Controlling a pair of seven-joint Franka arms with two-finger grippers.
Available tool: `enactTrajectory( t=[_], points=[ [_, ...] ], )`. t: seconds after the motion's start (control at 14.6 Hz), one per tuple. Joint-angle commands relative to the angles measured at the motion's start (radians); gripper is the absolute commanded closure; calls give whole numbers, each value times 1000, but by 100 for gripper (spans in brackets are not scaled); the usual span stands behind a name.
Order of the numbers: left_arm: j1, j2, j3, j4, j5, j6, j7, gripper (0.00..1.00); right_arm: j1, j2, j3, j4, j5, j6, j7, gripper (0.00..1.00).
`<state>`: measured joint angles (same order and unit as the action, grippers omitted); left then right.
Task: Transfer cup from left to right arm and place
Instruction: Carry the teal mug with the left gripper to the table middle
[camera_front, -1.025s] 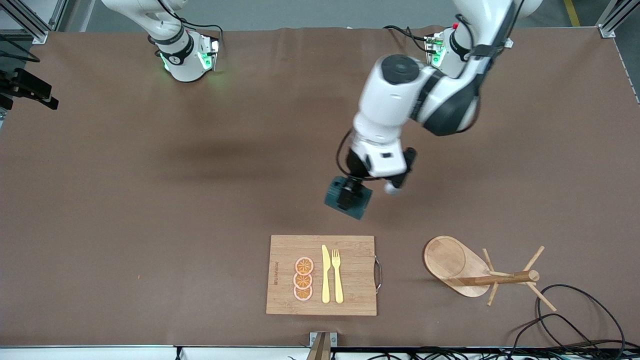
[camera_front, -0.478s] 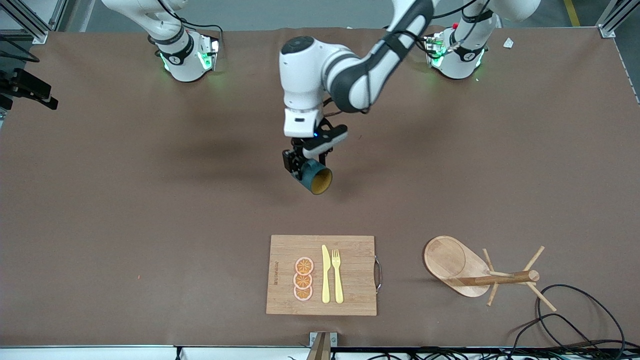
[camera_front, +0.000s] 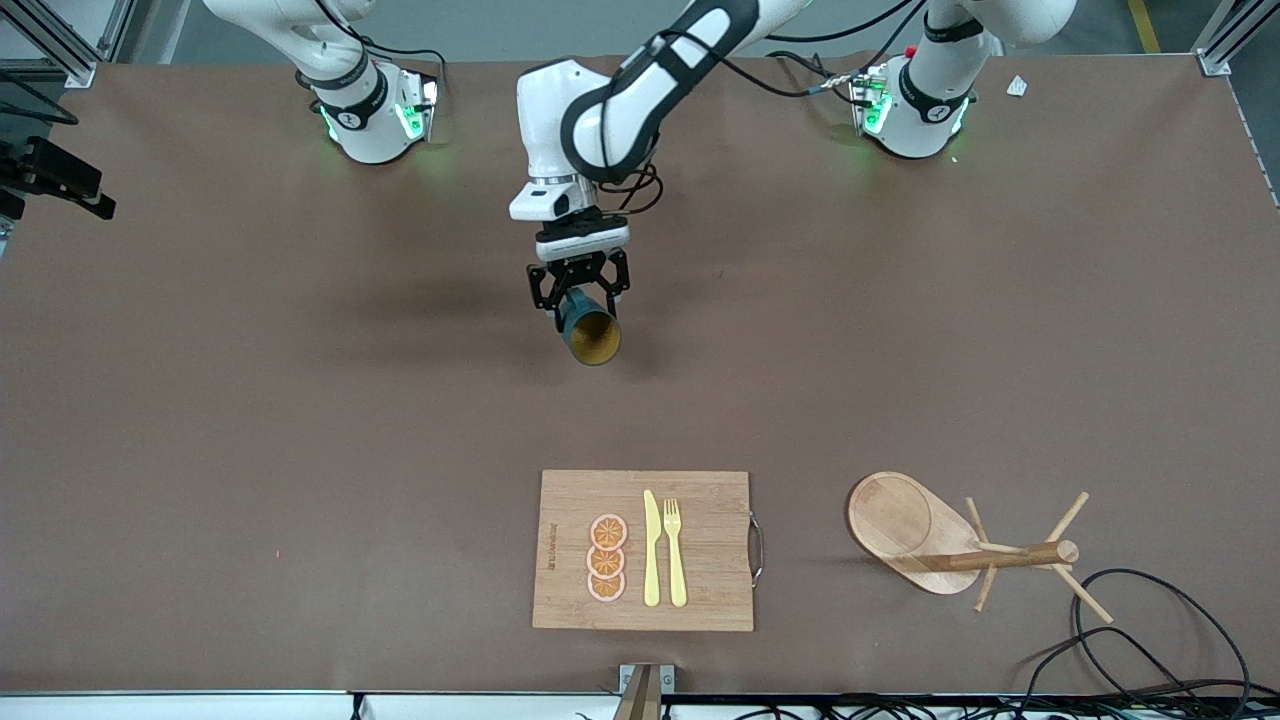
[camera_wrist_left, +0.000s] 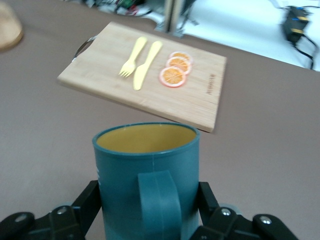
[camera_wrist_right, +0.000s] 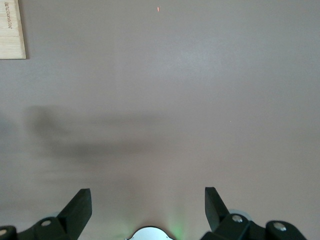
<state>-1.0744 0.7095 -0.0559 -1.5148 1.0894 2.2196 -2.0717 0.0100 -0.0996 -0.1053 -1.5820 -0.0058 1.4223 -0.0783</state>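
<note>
The cup (camera_front: 590, 336) is dark teal with a mustard inside. It hangs tilted in the air over the bare middle of the table, its mouth turned toward the front camera. My left gripper (camera_front: 580, 296) is shut on the cup's sides. In the left wrist view the cup (camera_wrist_left: 147, 170) fills the space between the black fingers (camera_wrist_left: 90, 197), its handle facing the camera, and the left gripper (camera_wrist_left: 148, 192) grips it low down. My right gripper (camera_wrist_right: 147, 200) is open and empty above bare table near its own base. It shows at the left edge of the front view.
A wooden cutting board (camera_front: 715, 540) with three orange slices (camera_front: 607, 558), a yellow knife and a fork lies near the front edge. It also shows in the left wrist view (camera_wrist_left: 100, 85). A wooden mug tree (camera_front: 950, 540) stands upright toward the left arm's end, with cables (camera_front: 1150, 640) beside it.
My left arm has swung toward the right arm's end of the table with the cup, and turned it so its mouth now faces the front camera.
</note>
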Motion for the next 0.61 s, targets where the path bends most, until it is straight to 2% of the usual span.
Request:
enactTrajectory(
  t=[0.0, 0.34, 0.55],
  points=[
    [-44, 62, 13, 33, 174, -43, -4, 36, 1, -6, -1, -3, 1, -2, 9, 0],
    [-48, 171, 13, 57, 511, -84, -86, 37, 2, 4, -1, 13, 1, -3, 12, 0],
    [-53, 249, 13, 116, 671, -133, -142, 37, 4, 4, -1, 13, 3, -3, 12, 0]
  ],
)
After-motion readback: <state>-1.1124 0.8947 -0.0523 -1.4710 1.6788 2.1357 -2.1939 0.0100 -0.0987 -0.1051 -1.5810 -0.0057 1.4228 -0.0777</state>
